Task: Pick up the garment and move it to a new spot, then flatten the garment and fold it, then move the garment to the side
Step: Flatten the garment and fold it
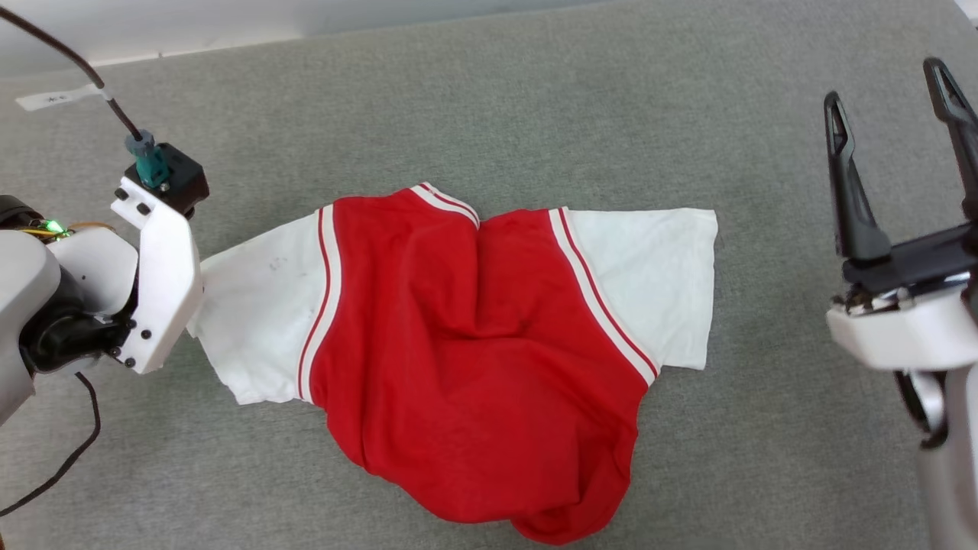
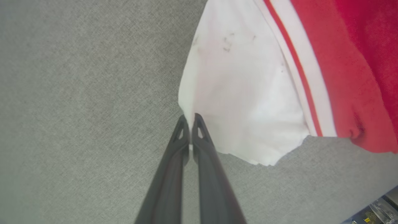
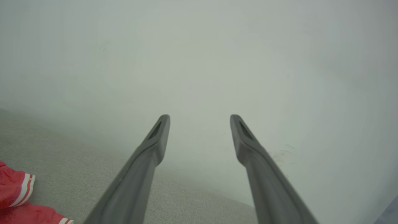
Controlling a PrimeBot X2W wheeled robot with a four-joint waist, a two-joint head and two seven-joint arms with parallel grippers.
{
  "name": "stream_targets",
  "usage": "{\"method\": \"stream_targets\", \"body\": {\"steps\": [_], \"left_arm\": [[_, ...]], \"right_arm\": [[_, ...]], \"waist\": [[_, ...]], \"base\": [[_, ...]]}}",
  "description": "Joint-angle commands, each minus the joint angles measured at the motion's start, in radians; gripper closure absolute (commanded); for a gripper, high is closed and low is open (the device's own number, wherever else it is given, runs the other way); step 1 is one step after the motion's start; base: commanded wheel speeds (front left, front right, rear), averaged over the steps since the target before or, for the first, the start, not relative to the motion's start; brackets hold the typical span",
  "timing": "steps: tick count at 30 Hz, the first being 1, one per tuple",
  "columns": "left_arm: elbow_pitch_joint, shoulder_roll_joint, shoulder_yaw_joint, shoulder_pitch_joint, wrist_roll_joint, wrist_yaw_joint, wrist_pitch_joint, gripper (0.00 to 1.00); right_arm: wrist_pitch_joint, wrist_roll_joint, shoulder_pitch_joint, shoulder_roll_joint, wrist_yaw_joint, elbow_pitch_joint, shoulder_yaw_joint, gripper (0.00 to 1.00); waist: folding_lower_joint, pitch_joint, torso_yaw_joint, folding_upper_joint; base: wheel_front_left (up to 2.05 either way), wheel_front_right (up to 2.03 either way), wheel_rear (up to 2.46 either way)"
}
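The garment lies crumpled on the grey cloth surface, red body in the middle with a white short sleeve at each side and red-and-white stripe trim. My left gripper is shut on the outer edge of the garment's left white sleeve, white fabric pinched between its tips. In the head view the left arm's white wrist covers those fingers at the sleeve's tip. My right gripper stands open to the right of the shirt, apart from it, and nothing is between its fingers. A red hem of the garment shows at the lower left.
The grey cloth surface stretches around the shirt. A white wall rises at its far edge. A dark cable runs to the left wrist, and a paper label lies at the far left.
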Motion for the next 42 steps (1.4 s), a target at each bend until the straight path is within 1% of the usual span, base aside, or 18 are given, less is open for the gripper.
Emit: {"method": "stream_targets", "body": {"steps": [1, 3, 6, 10, 12, 14, 15, 17, 20, 23, 26, 30, 34, 37, 38, 39, 40, 42], "left_arm": [[-0.043, 0.01, 0.001, 0.007, 0.003, 0.001, -0.016, 1.0], [-0.066, 0.015, 0.003, 0.01, 0.003, 0.001, -0.026, 1.0], [-0.098, 0.016, 0.004, 0.015, 0.008, 0.008, -0.037, 1.0], [-0.137, 0.016, 0.006, 0.013, 0.014, 0.018, -0.045, 1.0], [-0.151, 0.016, 0.007, 0.008, 0.021, 0.022, -0.047, 1.0], [-0.164, 0.012, 0.009, -0.001, 0.026, 0.026, -0.05, 1.0], [-0.169, 0.01, 0.01, -0.006, 0.029, 0.025, -0.051, 1.0], [-0.178, 0.004, 0.012, -0.013, 0.034, 0.026, -0.052, 1.0], [-0.184, -0.008, 0.016, -0.029, 0.041, 0.026, -0.053, 1.0], [-0.185, -0.022, 0.02, -0.042, 0.046, 0.024, -0.057, 1.0], [-0.183, -0.037, 0.025, -0.057, 0.052, 0.021, -0.066, 1.0], [-0.18, -0.053, 0.024, -0.066, 0.058, 0.017, -0.075, 1.0], [-0.171, -0.061, 0.021, -0.069, 0.06, 0.011, -0.082, 1.0], [-0.161, -0.06, 0.018, -0.064, 0.06, 0.009, -0.088, 1.0], [-0.156, -0.06, 0.017, -0.061, 0.059, 0.007, -0.089, 1.0], [-0.151, -0.06, 0.016, -0.057, 0.058, 0.006, -0.089, 1.0], [-0.146, -0.061, 0.015, -0.053, 0.057, 0.005, -0.092, 1.0], [-0.138, -0.06, 0.013, -0.045, 0.051, 0.004, -0.101, 1.0]], "right_arm": [[0.054, 0.035, -0.092, -0.108, -0.001, 0.115, 0.059, 0.0], [0.166, 0.101, -0.151, -0.18, -0.001, 0.176, 0.134, 0.0], [0.374, 0.26, -0.242, -0.279, -0.001, 0.228, 0.259, 0.0], [0.678, 0.493, -0.342, -0.412, -0.001, 0.253, 0.433, 0.0], [0.818, 0.621, -0.391, -0.467, -0.001, 0.252, 0.515, 0.0], [0.944, 0.724, -0.442, -0.522, -0.001, 0.251, 0.581, 0.0], [1.003, 0.777, -0.466, -0.539, -0.001, 0.254, 0.608, 0.0], [1.098, 0.88, -0.504, -0.543, -0.001, 0.271, 0.63, 0.0], [1.227, 0.959, -0.559, -0.56, -0.001, 0.302, 0.671, 0.0], [1.295, 0.991, -0.595, -0.541, -0.001, 0.339, 0.707, 0.0], [1.318, 1.002, -0.607, -0.514, -0.001, 0.396, 0.734, 0.0], [1.283, 1.002, -0.59, -0.476, -0.001, 0.47, 0.76, 0.0], [1.263, 1.006, -0.525, -0.46, -0.001, 0.518, 0.836, 0.0], [1.208, 1.024, -0.511, -0.447, -0.001, 0.536, 0.849, 0.0], [1.188, 1.024, -0.516, -0.447, -0.001, 0.539, 0.854, 0.03], [1.161, 1.023, -0.523, -0.448, -0.001, 0.537, 0.855, 0.73], [1.142, 1.028, -0.531, -0.449, -0.001, 0.536, 0.857, 1.0], [1.088, 1.029, -0.554, -0.458, -0.001, 0.524, 0.855, 1.0]], "waist": [[0.0, -0.027, 0.024, 0.0], [0.0, -0.033, 0.033, 0.0], [0.0, -0.036, 0.044, 0.0], [0.0, -0.028, 0.061, 0.0], [0.0, -0.02, 0.068, 0.0], [0.0, -0.009, 0.078, 0.0], [0.0, -0.004, 0.083, 0.0], [0.0, 0.009, 0.094, 0.0], [0.0, 0.033, 0.112, 0.0], [0.0, 0.061, 0.131, 0.0], [0.0, 0.088, 0.148, 0.0], [0.0, 0.119, 0.169, 0.0], [0.0, 0.133, 0.18, 0.0], [0.0, 0.132, 0.177, 0.0], [0.0, 0.128, 0.175, 0.0], [0.0, 0.121, 0.173, 0.0], [0.0, 0.113, 0.171, 0.0], [0.0, 0.091, 0.163, 0.0]], "base": [[0.0, 0.0, 0.0], [0.0, 0.0, 0.0], [0.0, 0.0, 0.0], [0.0, 0.0, 0.0], [0.0, 0.0, 0.0], [0.0, 0.0, 0.0], [0.0, 0.0, 0.0], [0.0, 0.0, 0.0], [0.0, 0.0, 0.0], [0.0, 0.0, 0.0], [0.0, 0.0, 0.0], [0.0, 0.0, 0.0], [0.0, 0.0, 0.0], [0.0, 0.0, 0.0], [0.0, 0.0, 0.0], [0.0, 0.0, 0.0], [0.0, 0.0, 0.0], [0.0, 0.0, 0.0]]}}
